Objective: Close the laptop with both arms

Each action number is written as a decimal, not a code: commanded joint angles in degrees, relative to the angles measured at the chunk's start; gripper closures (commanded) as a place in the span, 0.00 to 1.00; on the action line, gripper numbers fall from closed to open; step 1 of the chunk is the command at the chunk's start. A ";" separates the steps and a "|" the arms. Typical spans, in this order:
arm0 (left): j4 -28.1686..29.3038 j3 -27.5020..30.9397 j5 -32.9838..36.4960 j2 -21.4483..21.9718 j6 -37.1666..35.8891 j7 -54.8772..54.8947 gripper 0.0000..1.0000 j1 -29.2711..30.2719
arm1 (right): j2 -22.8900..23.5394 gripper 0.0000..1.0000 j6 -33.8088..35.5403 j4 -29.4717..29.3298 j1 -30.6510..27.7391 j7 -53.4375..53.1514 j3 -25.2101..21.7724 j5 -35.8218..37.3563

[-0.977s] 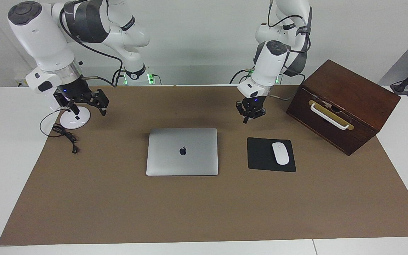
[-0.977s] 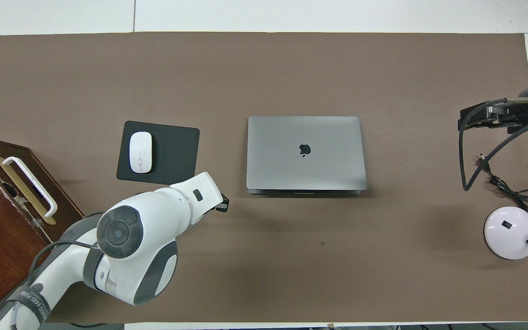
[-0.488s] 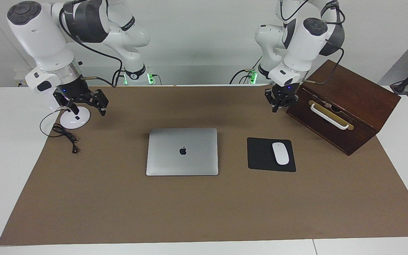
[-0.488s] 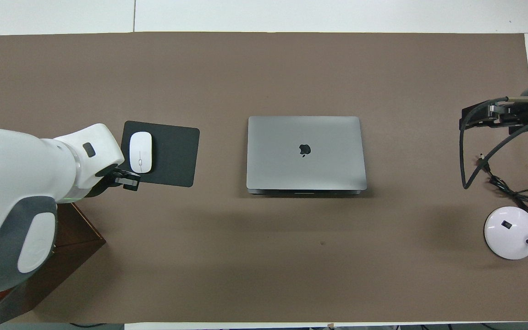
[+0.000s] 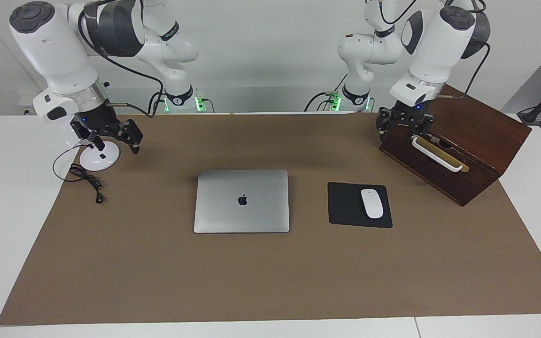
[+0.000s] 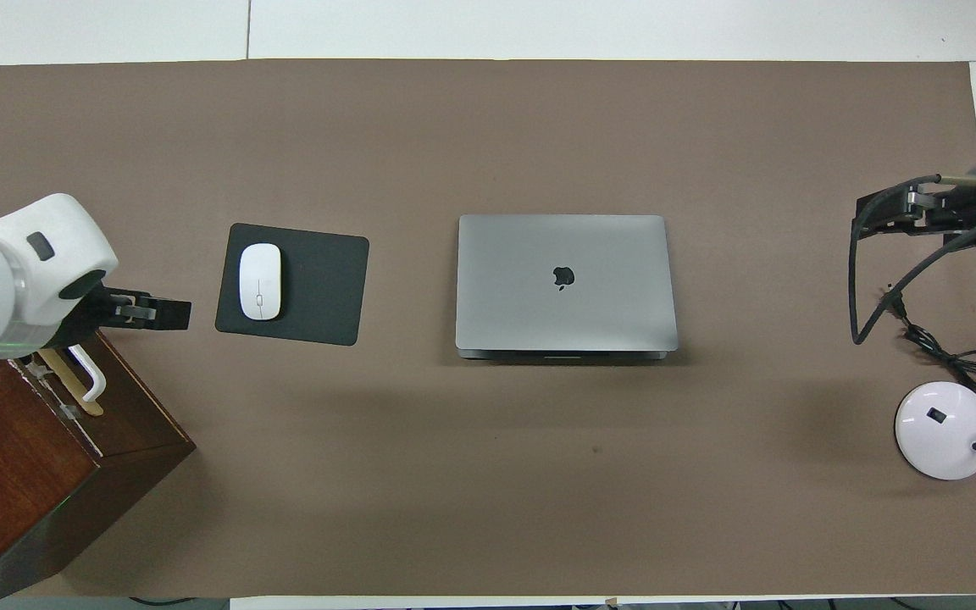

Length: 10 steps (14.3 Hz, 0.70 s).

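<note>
The silver-grey laptop (image 5: 241,201) lies shut and flat on the brown mat, apple logo up; it also shows in the overhead view (image 6: 564,284). My left gripper (image 5: 404,136) hangs over the wooden box's edge by its white handle, apart from the laptop; in the overhead view it (image 6: 174,313) shows beside the mouse pad. My right gripper (image 5: 113,143) is open and empty, in the air by the white round base at the right arm's end; it also shows in the overhead view (image 6: 862,219). Neither gripper touches the laptop.
A black mouse pad (image 5: 345,206) with a white mouse (image 5: 372,203) lies beside the laptop toward the left arm's end. A dark wooden box (image 5: 467,126) stands past it. A white round base (image 5: 99,159) and black cable (image 5: 85,178) lie at the right arm's end.
My left arm has swung away from the laptop, past the mouse pad, to over the wooden box. The right arm has barely moved. The laptop has stayed shut.
</note>
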<state>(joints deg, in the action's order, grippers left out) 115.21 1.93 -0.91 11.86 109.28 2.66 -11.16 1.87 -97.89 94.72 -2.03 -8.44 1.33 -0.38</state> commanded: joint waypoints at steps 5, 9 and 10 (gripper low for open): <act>-3.59 -0.53 1.26 -0.17 -1.53 0.06 0.00 8.16 | -1.60 0.00 -0.11 1.87 -0.87 -0.44 0.51 0.91; -10.60 -0.53 1.17 -3.24 -5.20 0.06 0.00 10.10 | -1.60 0.00 -0.03 1.87 -0.87 -0.35 0.51 0.91; -13.58 -0.53 1.17 -4.73 -7.30 0.06 0.00 10.11 | -1.60 0.00 -0.03 1.87 -0.87 -0.35 0.51 0.91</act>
<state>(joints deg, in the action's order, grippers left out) 108.64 2.02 -0.86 10.86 106.79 2.97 -2.25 1.86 -97.88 94.79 -2.14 -8.44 1.29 -0.29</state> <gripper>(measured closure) 0.000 0.000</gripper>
